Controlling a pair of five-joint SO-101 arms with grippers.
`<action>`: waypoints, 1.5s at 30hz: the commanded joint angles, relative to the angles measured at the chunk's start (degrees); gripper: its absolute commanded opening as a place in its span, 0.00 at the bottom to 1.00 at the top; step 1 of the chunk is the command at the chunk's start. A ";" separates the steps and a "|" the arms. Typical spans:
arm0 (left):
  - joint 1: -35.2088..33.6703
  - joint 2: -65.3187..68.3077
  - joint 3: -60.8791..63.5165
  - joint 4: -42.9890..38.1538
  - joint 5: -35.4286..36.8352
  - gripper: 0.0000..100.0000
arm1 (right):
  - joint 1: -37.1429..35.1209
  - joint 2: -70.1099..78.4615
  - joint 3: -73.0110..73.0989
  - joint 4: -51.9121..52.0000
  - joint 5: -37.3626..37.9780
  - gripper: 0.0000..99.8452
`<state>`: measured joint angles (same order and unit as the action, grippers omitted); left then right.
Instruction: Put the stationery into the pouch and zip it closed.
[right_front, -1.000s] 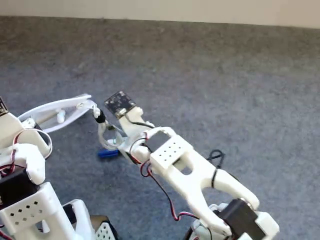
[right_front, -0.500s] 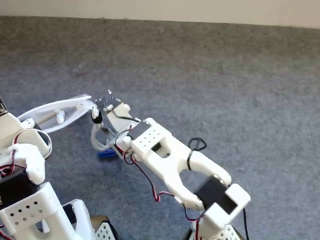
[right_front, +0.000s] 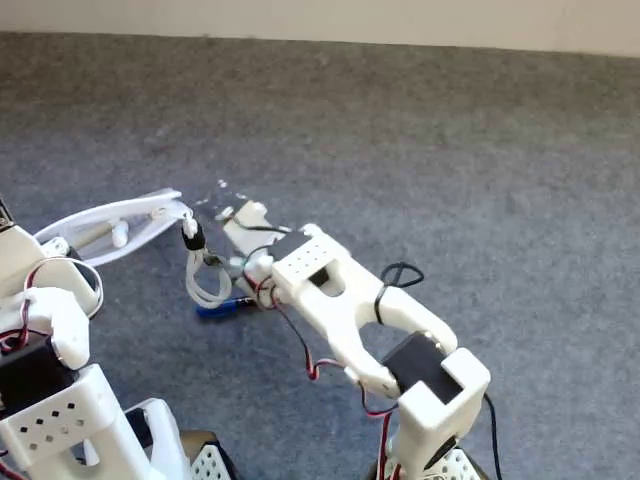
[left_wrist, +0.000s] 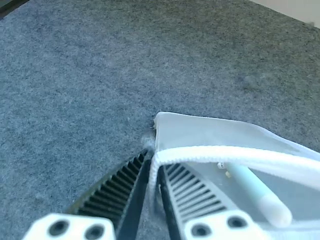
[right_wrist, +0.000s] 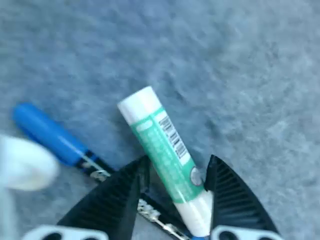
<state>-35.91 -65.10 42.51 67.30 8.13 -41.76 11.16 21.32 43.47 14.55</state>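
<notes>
My left gripper (left_wrist: 152, 162) is shut on the zip edge of the clear pouch (left_wrist: 220, 135), which holds a white pen (left_wrist: 257, 192). In the high view the pouch (right_front: 110, 225) hangs at the left, its white loop strap (right_front: 205, 285) dangling over the carpet. My right gripper (right_wrist: 175, 167) is open, its jaws straddling one end of a white and green glue stick (right_wrist: 160, 140) lying on the carpet. A blue pen (right_wrist: 47, 132) lies beside it, touching the strap. The right gripper (right_front: 245, 280) sits low beside the blue pen (right_front: 225, 307).
Grey carpet (right_front: 450, 160) covers the table, and a pale wall runs along its far edge. The left arm's base (right_front: 60, 400) stands at the near left, close to the right arm's base (right_front: 430, 430).
The right arm has swung its wrist down and slightly right, lowering its gripper to the carpet beside the blue pen. The left arm and pouch have kept still.
</notes>
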 joint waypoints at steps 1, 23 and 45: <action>-0.66 -0.04 -0.66 -1.93 0.44 0.01 | 3.65 -0.57 -0.57 -0.75 0.70 0.17; -0.40 -0.04 -0.66 -1.93 0.26 0.01 | 4.44 -0.13 -0.04 -12.62 0.79 0.17; -0.40 -0.04 -0.57 -1.76 0.18 0.01 | 3.30 7.16 4.88 -21.76 0.79 0.17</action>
<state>-35.91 -65.10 42.51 67.30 8.13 -38.33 15.91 26.95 21.58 14.81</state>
